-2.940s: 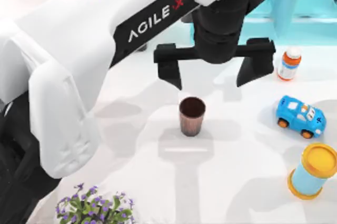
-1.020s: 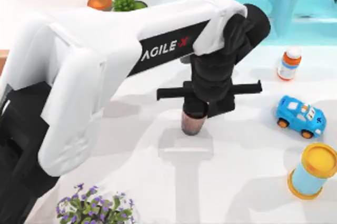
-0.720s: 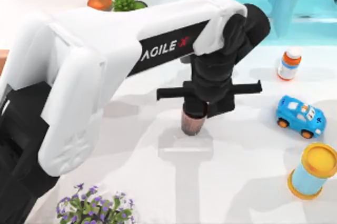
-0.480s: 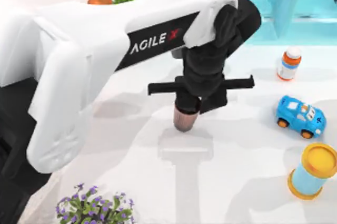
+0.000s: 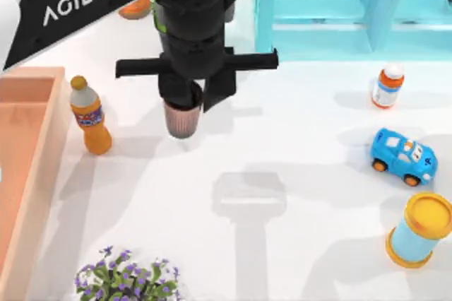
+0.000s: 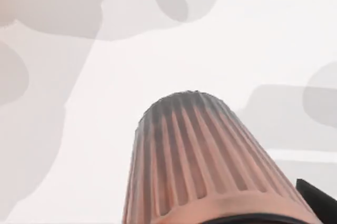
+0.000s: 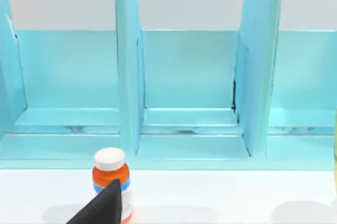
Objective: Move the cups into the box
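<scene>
The left arm bears the lettering "AGILE X". Its left pincer (image 5: 185,107) is pinching the rim of one ribbed brown cup (image 5: 181,119), held above the white worktop (image 5: 296,174) just beside one orange drink bottle (image 5: 90,115). The box (image 5: 32,174) sits at the worktop's left edge. Also present: one toy car (image 5: 403,157), one pill bottle (image 5: 388,85), one yellow-lidded blue cylinder (image 5: 420,230).
</scene>
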Controlling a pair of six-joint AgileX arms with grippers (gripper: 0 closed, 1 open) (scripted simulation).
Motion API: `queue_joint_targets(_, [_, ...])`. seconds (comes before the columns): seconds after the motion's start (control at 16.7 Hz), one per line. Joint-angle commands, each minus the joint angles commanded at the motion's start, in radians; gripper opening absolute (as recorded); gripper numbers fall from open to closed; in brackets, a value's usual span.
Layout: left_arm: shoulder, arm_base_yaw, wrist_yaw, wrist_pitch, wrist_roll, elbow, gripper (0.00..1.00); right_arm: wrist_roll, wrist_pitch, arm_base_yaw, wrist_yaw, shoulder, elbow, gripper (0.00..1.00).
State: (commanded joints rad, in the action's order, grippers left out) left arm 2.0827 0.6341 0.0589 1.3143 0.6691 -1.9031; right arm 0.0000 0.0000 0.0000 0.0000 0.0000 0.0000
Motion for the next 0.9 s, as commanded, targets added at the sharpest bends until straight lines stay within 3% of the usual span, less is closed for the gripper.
queue_joint_targets(0.48, [-0.044,-0.037,0.011,0.034,-0.065,0.013,0.00,0.000,0.000,0.000,0.000,0.000,0.000,1.00])
queue_joint_targets(0.9, [-0.219,-0.321,0.010,0.180,-0.453,0.096,0.00,0.000,0.000,0.000,0.000,0.000,0.000,1.00])
